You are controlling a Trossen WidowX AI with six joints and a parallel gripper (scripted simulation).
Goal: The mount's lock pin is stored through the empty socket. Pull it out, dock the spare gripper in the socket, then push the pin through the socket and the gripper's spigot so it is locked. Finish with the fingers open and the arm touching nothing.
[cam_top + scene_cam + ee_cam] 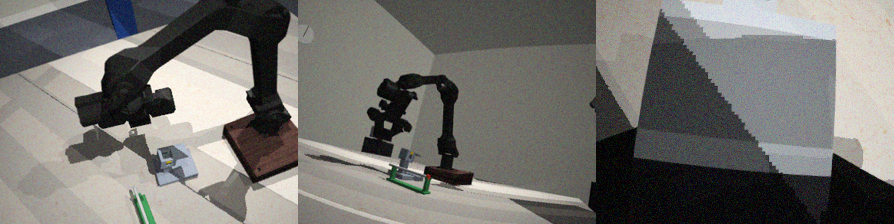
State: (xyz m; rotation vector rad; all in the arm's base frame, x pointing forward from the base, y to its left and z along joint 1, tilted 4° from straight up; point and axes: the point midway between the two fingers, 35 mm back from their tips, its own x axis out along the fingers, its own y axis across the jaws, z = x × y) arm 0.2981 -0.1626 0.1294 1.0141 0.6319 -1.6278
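Note:
The spare gripper [377,146] [761,90], a grey block with a black part, hangs above the table. My gripper [383,133] [731,138] is shut on it, one black finger at each side in the wrist view. In the top view the arm hides most of it. The grey socket [161,153] [403,154], with a yellow mark, stands on its pale base plate [190,171] [415,178], below and to the right of my gripper. No pin shows through the socket. The grey lock pin [140,201] [409,171], with a red end, lies across the green stand [149,209] [409,186].
The arm's brown base board [269,153] [449,176] is right of the socket. The green stand is on the near side of the base plate. A blue post [123,19] stands at the back in the top view. Dark shadows of the arm cross the table.

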